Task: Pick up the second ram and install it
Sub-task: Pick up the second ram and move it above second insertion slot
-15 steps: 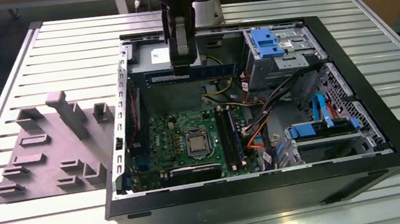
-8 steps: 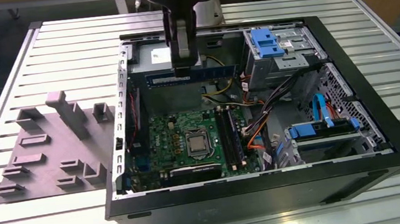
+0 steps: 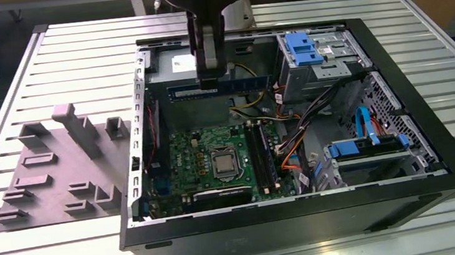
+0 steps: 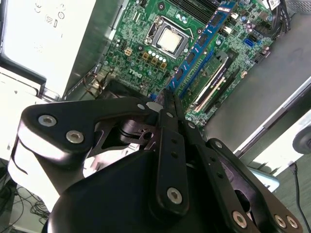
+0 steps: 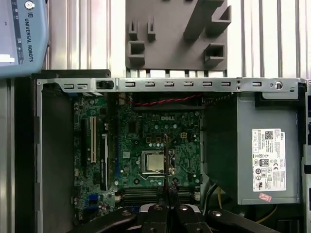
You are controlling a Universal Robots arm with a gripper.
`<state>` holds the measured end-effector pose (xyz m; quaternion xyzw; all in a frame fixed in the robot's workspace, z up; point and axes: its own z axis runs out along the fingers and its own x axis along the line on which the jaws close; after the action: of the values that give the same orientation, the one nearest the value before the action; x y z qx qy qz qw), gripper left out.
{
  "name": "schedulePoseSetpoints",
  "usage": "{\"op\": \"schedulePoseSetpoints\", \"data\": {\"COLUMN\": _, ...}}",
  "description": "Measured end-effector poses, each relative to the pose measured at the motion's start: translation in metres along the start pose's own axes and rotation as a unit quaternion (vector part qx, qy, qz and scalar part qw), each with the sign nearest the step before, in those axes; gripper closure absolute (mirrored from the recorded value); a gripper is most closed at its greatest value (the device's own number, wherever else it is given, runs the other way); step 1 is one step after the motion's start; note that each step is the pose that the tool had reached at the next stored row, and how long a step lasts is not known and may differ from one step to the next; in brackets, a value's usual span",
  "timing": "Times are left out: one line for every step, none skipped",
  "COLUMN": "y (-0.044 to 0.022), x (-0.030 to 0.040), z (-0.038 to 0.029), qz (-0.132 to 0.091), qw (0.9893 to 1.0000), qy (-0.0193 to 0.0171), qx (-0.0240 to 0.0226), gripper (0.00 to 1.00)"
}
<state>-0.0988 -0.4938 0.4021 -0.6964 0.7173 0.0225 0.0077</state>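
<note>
My gripper (image 3: 209, 82) hangs over the open computer case (image 3: 431, 164), shut on the second ram (image 3: 240, 86). The ram is a slim blue stick with black chips, held level above the back part of the motherboard (image 3: 201, 158). In the second wrist view the ram (image 4: 199, 46) runs out from the closed fingertips (image 4: 167, 109) over the memory slots (image 4: 214, 82). A green stick (image 4: 206, 73) sits in one slot. In the first wrist view the ram (image 5: 165, 155) shows edge-on above the silver processor (image 5: 154, 162).
A pale grey moulded tray (image 3: 64, 168) with upright blocks lies on the slatted table at the exterior view's left. Inside the case are blue drive brackets (image 3: 304, 48), coloured cables (image 3: 292, 149) beside the memory slots (image 3: 262, 155), and a grey power supply (image 5: 265, 150).
</note>
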Motion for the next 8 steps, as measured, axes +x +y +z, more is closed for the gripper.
{"op": "schedulePoseSetpoints", "data": {"y": -0.0001, "x": 0.0000, "z": 0.0005, "qz": 0.000, "qw": 1.0000, "qy": 0.0000, "qx": 0.0000, "gripper": 0.89}}
{"op": "schedulePoseSetpoints", "data": {"y": -0.0002, "x": 0.0000, "z": 0.0011, "qz": 0.000, "qw": 1.0000, "qy": 0.0000, "qx": 0.0000, "gripper": 0.89}}
{"op": "schedulePoseSetpoints", "data": {"y": -0.0004, "x": 0.0001, "z": 0.0016, "qz": 0.000, "qw": 1.0000, "qy": 0.0000, "qx": 0.0000, "gripper": 0.89}}
{"op": "schedulePoseSetpoints", "data": {"y": -0.0005, "x": 0.0001, "z": 0.0021, "qz": 0.000, "qw": 1.0000, "qy": 0.0000, "qx": 0.0000, "gripper": 0.89}}
{"op": "schedulePoseSetpoints", "data": {"y": -0.0006, "x": 0.0001, "z": 0.0027, "qz": 0.000, "qw": 1.0000, "qy": 0.0000, "qx": 0.0000, "gripper": 0.89}}
{"op": "schedulePoseSetpoints", "data": {"y": -0.0007, "x": 0.0001, "z": 0.0032, "qz": 0.000, "qw": 1.0000, "qy": 0.0000, "qx": 0.0000, "gripper": 0.89}}
{"op": "schedulePoseSetpoints", "data": {"y": -0.0008, "x": 0.0001, "z": 0.0037, "qz": 0.000, "qw": 1.0000, "qy": 0.0000, "qx": 0.0000, "gripper": 0.89}}
{"op": "schedulePoseSetpoints", "data": {"y": -0.0008, "x": 0.0002, "z": 0.0042, "qz": 0.000, "qw": 1.0000, "qy": 0.0000, "qx": 0.0000, "gripper": 0.89}}
